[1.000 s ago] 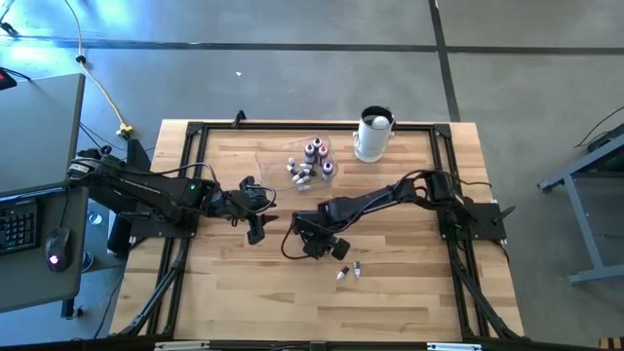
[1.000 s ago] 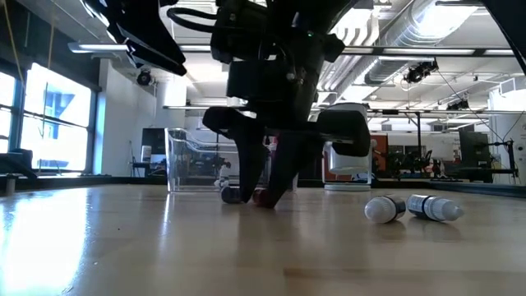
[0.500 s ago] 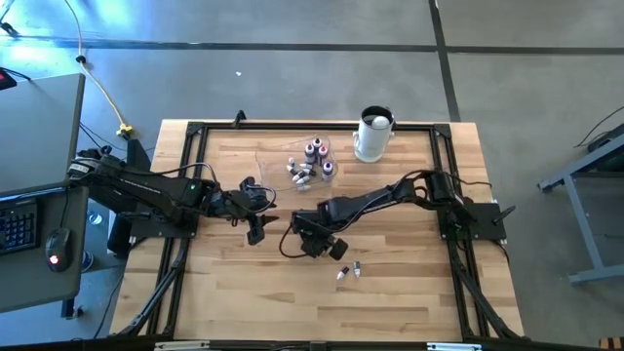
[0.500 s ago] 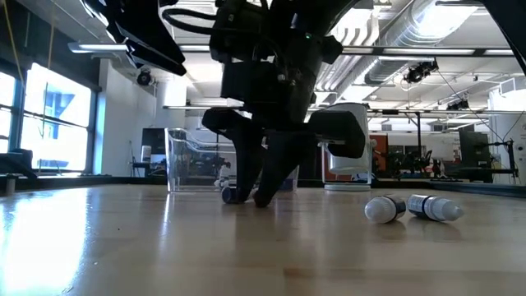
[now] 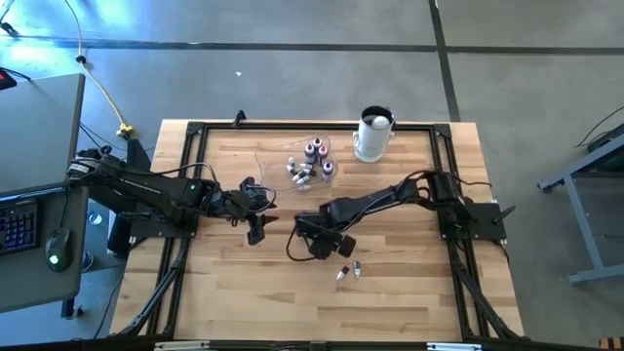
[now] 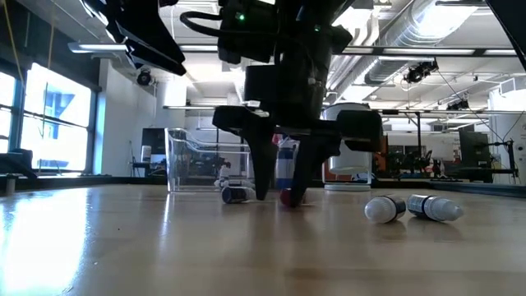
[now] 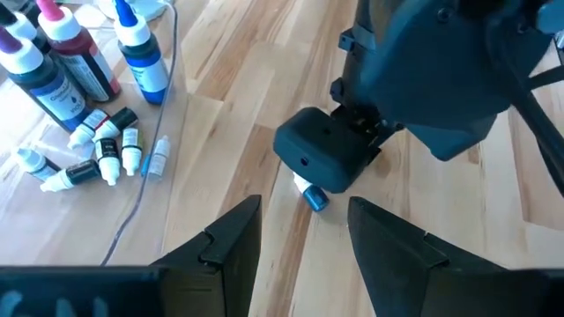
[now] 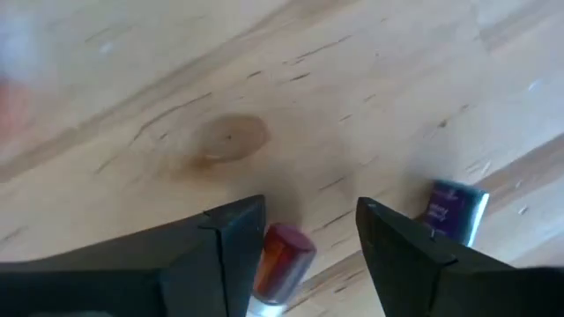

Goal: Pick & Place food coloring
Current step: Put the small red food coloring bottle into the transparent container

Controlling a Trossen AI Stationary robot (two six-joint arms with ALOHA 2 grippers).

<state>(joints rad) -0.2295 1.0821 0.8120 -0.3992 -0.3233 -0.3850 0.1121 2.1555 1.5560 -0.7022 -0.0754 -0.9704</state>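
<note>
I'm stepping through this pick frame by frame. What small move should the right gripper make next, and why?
Probably shift sideways to centre on the red-capped bottle, then close. The right gripper stands open just above the table, but the bottle lies by one finger rather than between the two, with a blue-capped bottle outside the other. The left gripper waits open nearby.

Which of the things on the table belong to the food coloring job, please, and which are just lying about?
Job: food coloring bottles, two loose bottles, red-capped bottle by the open right gripper.
Lying about: white container, cable.
</note>
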